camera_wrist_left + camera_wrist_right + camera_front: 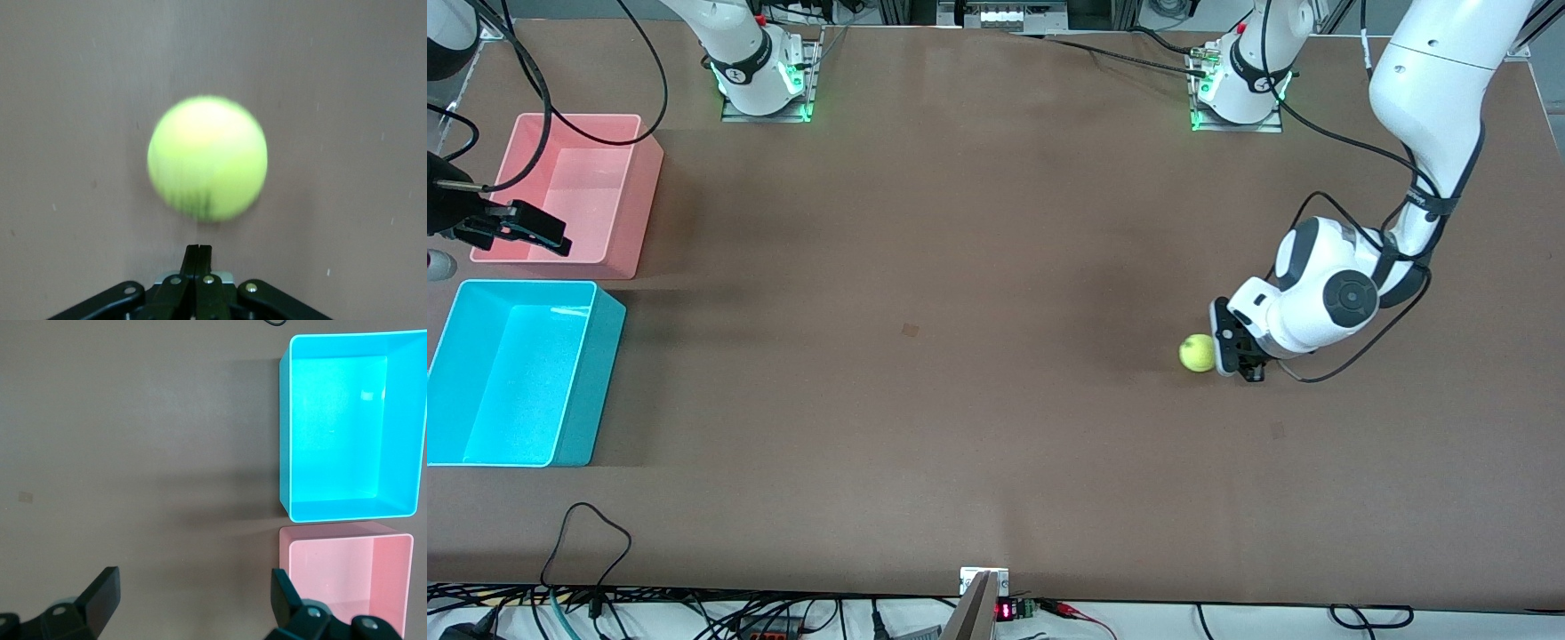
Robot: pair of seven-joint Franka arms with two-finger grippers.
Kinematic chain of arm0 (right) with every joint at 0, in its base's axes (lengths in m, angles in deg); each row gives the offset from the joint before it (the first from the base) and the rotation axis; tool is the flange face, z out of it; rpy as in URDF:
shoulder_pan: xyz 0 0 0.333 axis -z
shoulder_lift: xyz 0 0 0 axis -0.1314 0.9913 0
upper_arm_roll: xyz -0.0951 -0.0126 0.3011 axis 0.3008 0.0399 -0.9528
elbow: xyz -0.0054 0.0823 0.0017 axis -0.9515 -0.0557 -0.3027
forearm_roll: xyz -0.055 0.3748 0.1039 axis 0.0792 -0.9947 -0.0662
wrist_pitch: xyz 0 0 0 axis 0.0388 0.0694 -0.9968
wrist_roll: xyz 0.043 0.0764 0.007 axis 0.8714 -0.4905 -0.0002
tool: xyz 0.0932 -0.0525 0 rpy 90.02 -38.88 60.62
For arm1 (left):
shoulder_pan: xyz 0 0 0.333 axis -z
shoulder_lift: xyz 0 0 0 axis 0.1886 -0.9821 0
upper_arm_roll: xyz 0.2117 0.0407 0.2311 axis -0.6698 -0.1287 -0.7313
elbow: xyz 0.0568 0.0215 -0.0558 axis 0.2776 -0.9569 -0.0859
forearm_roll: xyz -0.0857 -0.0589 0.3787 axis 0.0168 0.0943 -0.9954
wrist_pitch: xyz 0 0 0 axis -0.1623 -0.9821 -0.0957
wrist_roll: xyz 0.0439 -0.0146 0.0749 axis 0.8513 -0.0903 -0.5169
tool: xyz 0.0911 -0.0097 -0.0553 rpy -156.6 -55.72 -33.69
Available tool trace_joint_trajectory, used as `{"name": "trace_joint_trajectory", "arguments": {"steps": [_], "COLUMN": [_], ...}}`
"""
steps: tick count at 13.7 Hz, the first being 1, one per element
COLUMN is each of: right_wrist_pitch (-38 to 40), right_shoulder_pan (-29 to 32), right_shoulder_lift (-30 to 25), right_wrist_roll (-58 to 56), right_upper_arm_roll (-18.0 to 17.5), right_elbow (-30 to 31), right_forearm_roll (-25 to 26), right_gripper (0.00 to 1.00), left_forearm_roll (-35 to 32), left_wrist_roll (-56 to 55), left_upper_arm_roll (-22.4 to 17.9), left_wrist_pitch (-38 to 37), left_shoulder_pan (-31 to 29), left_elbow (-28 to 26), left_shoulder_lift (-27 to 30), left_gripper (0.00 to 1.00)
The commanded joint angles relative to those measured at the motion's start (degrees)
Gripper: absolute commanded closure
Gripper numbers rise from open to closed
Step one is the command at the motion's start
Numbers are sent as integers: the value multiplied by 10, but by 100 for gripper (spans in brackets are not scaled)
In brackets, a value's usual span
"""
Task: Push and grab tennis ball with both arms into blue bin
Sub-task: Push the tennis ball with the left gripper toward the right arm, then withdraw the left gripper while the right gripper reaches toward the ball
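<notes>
A wide brown table [978, 267] is seen to carry everything, with both arm bases mounted along its edge farthest from the front camera. The left arm [1432, 133] is bent down over its own end of the table, while the right arm [729, 44] is mostly cut off at the frame edge and is held waiting above the bins. The blue bin [596, 373] is set at the right arm's end of the table, nearer to the front camera, and nothing is seen inside it. The pink bin [640, 204] is placed just beside it, farther from the front camera, with only a narrow strip of table between the two. The right gripper [520, 227] is held in the air over the pink bin's edge closest to the camera; in the right wrist view its fingers [103, 593] are spread wide apart with nothing between them. The left gripper [1240, 360] is lowered to the tabletop with its fingers [198, 257] pressed together, nothing being held. The tennis ball [1197, 353] is found on the bare table just beside that gripper's tips, toward the right arm's end, well apart from the blue bin; whether contact is made cannot be told.
</notes>
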Motion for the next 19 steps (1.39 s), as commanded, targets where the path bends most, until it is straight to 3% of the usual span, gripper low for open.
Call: {"name": "trace_joint_trajectory", "arguments": {"steps": [1,5,12,18,19], "right_wrist_pitch": [-5,-6,-6,-1,0], "right_shoulder_pan": [4,4,-17,-19,-22], "right_shoulder_lift": [-6,-5,-1,6,6], "right_wrist_roll": [-6,-5,2,-4,-4], "right_upper_arm_roll": [-2,-2,-9,-9,-9], "right_elbow": [7,6,2,2,2], "right_forearm_roll": [-7,-8,-14,-14,-14], "right_gripper": [0,0,0,0,0], "left_forearm_roll": [10,9,-10,-53,-55], "left_wrist_roll": [8,25,19,-115,-138], "left_upper_arm_roll": [9,9,-2,0,3], "left_wrist_pitch": [-38,-108,-331,-520,-535], "left_shoulder_pan": [-29,-61,-97,-98,-97], "left_elbow": [4,9,97,208,219], "left_shoulder_lift": [11,51,134,151,152], "left_gripper": [100,100,99,76,48]}}
